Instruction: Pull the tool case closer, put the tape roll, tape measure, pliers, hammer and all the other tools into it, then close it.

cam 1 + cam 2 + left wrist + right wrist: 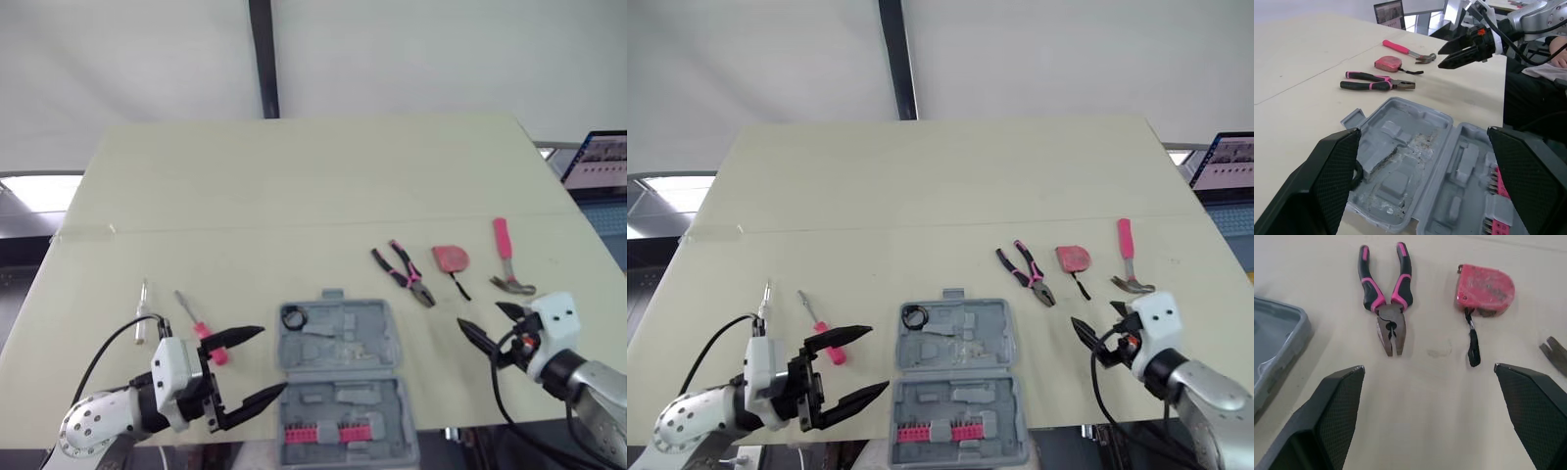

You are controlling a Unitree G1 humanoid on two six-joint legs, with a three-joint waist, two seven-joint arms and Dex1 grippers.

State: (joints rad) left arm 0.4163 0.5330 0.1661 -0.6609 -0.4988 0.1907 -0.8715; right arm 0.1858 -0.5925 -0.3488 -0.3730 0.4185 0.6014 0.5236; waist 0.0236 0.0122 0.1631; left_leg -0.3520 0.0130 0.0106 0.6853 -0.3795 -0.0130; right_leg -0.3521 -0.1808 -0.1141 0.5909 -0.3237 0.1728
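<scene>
Currently, the tool case lies open at the near edge of the table, hinge running left to right.
We count one black tape roll in its far half; one row of pink bits in its near half; right of it, one pliers, one tape measure, one hammer, handle pointing away; left of it, two screwdrivers, a pink-handled screwdriver and a slim screwdriver; left gripper and right gripper gape wide, holding nothing.

Surroundings at my station: non-task items.
I face a pale table with a faint seam running across it from 9 to 3 o'clock. At 12 o'clock a black pole stands upright against a white wall. At 3 o'clock, off the table edge, are a lit laptop and a seated person in dark clothing.
</scene>
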